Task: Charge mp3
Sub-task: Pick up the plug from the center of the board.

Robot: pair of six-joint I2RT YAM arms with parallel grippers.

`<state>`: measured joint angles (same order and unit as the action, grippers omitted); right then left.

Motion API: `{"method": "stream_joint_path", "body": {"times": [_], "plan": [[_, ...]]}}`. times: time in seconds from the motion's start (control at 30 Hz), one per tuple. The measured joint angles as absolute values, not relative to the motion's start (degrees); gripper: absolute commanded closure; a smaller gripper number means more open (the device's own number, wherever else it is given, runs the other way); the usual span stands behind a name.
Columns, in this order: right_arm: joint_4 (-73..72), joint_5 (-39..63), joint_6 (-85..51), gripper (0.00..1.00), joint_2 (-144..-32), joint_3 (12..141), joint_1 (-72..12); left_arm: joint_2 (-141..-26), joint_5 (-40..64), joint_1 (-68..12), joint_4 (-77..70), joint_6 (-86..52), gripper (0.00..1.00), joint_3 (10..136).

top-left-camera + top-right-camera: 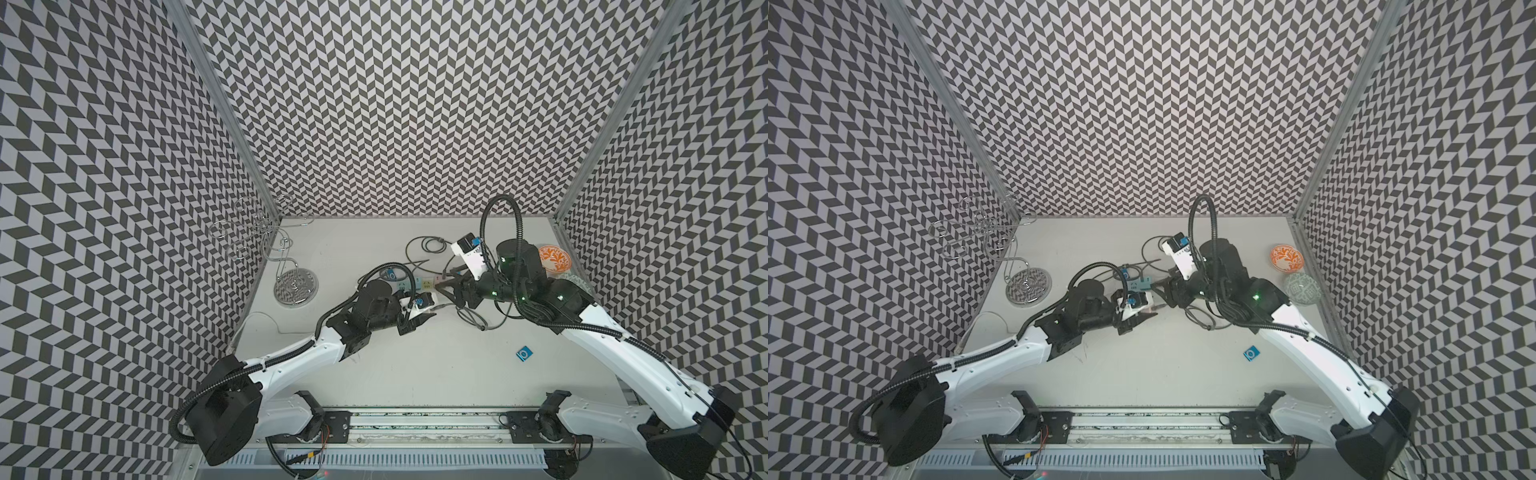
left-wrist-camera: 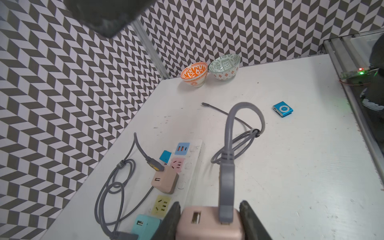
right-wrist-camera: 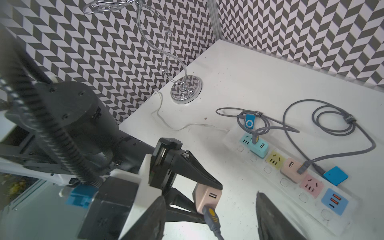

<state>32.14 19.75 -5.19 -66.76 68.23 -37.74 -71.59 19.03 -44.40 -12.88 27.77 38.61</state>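
1. The blue player (image 1: 525, 354) lies flat and loose on the worktop (image 1: 415, 374). It is well apart from both pairs of jaws, back toward the arm bases, and the right arm is nearer.
2. It looks almost square, so we cannot settle its long axis. Its socket is hidden.
3. The left jaws grip a pink charger block (image 2: 208, 223) with a grey cable (image 2: 226, 162) plugged in. The cable's free plug (image 2: 204, 104) rests apart from the player.
4. The right jaws stand open above that cable and the block, short of both. They touch neither.
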Motion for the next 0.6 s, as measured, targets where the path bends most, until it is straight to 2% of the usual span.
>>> {"method": "stream_joint_path", "body": {"times": [0.23, 0.6], "plan": [[31.81, 23.24, -8.21, 0.35, -66.63, 63.72, -37.71, -71.61, 13.23, -45.41, -20.78, 23.97, 0.73, 37.17], [32.53, 21.91, -12.12, 0.23, -65.32, 62.37, -37.69, -70.61, 8.75, -47.16, -25.15, 23.33, 0.73, 34.17]]}}
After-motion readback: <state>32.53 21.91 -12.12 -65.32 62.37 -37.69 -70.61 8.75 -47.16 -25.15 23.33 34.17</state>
